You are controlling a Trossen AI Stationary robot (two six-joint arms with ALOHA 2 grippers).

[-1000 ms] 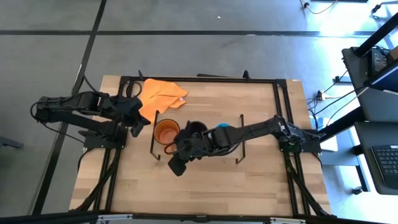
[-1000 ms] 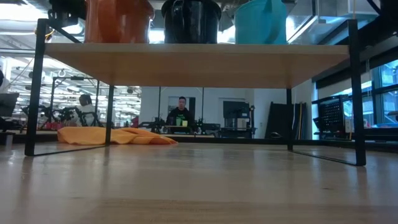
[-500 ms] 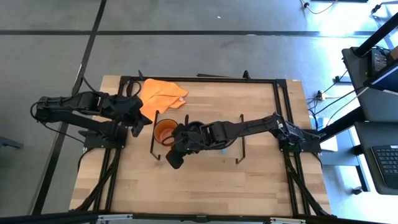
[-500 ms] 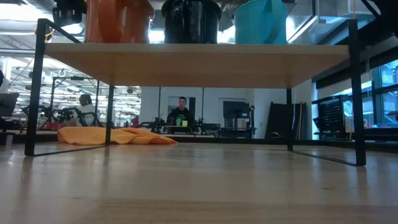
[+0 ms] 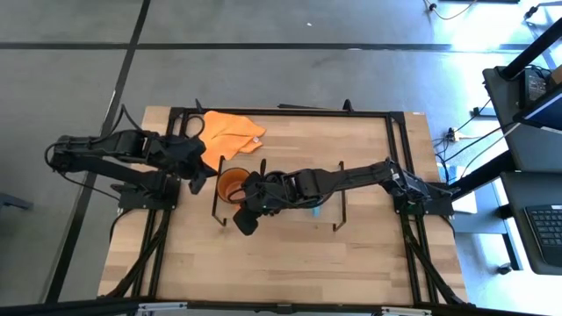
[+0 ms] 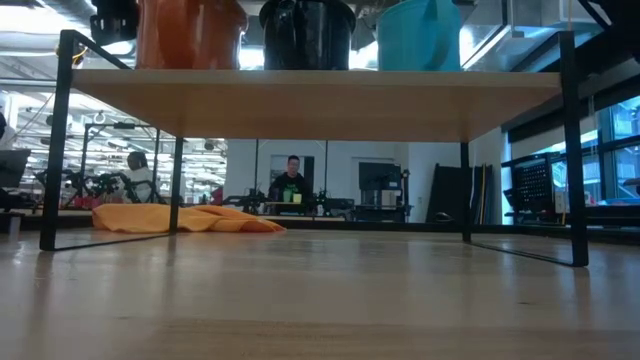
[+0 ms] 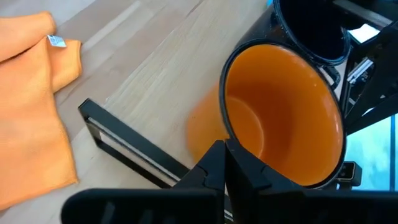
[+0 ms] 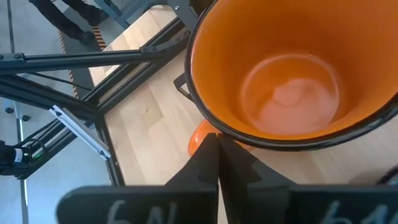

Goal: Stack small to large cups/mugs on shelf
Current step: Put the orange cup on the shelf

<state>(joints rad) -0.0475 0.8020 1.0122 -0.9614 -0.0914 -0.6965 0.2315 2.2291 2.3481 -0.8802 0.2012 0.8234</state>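
I'm seeing 1 shelf [image 5: 329,219] carrying 3 mugs in a row: 1 orange mug [image 5: 234,186] at its left end, 1 black mug [image 6: 307,33] in the middle, 1 light blue mug [image 6: 418,35] right. 2 grippers are working: the right gripper [image 5: 248,200] is reaching over the orange mug, jaws pressed together; the left gripper [image 5: 200,173] is hovering just left of it, also closed. 1 orange cloth [image 5: 228,133] is lying far-left.

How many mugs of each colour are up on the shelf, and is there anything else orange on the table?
Orange mug: 1
Black mug: 1
Light blue mug: 1
Orange cloth, on the table beside the shelf: 1
Total: 4 things, 3 of them mugs on the shelf.
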